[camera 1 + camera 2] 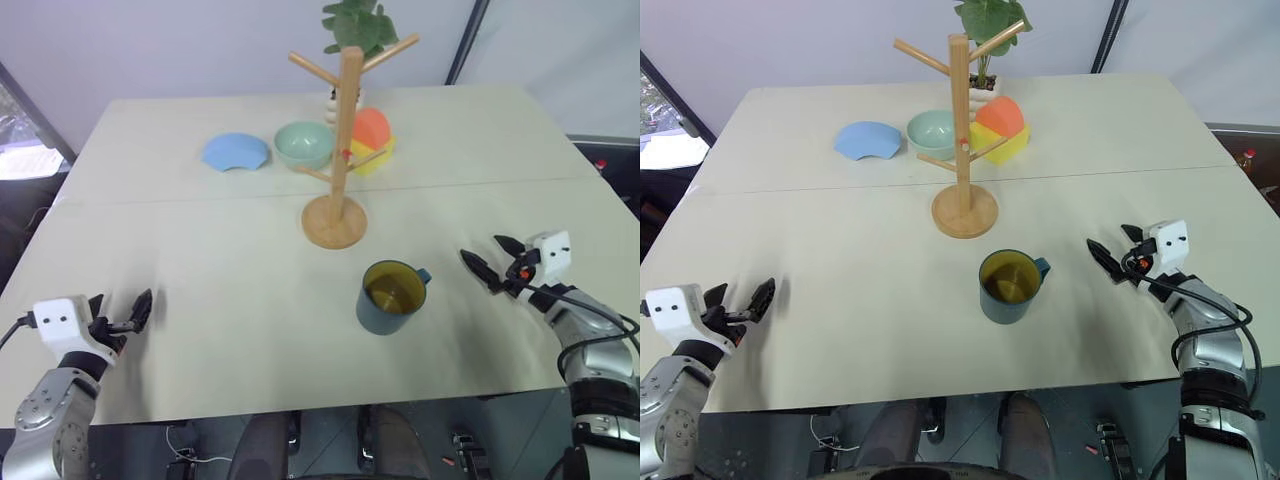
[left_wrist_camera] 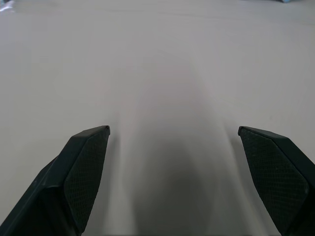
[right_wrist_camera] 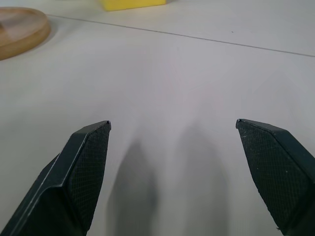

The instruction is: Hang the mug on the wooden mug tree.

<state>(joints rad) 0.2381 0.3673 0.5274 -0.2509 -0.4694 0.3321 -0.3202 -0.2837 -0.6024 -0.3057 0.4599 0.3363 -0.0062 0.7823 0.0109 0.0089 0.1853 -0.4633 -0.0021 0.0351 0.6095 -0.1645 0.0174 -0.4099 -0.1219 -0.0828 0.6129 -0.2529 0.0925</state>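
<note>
Hiding part of green bowl [image 1: 304, 144]: wooden mug tree [image 1: 340, 150]; mug [image 1: 390, 297] upright.

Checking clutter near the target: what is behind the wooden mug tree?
Behind the wooden mug tree: a pale green bowl, an orange-and-yellow object and a leafy plant, whose pot is mostly hidden by the post.

Table [image 1: 200, 300]: matt, smooth, pale cream top; a thin seam crosses mid-frame.
Mug tree [image 1: 342, 140]: light wood, satin finish, grain faint on the round base.
Mug [image 1: 388, 298]: glazed look, dark teal outside, mustard inside with a soft sheen.
Bowl [image 1: 304, 145]: pale green, smooth, slightly glossy.
Left fingers [image 2: 83, 172] and right fingers [image 3: 83, 172]: black, matt, pads finely cross-hatched.
</note>
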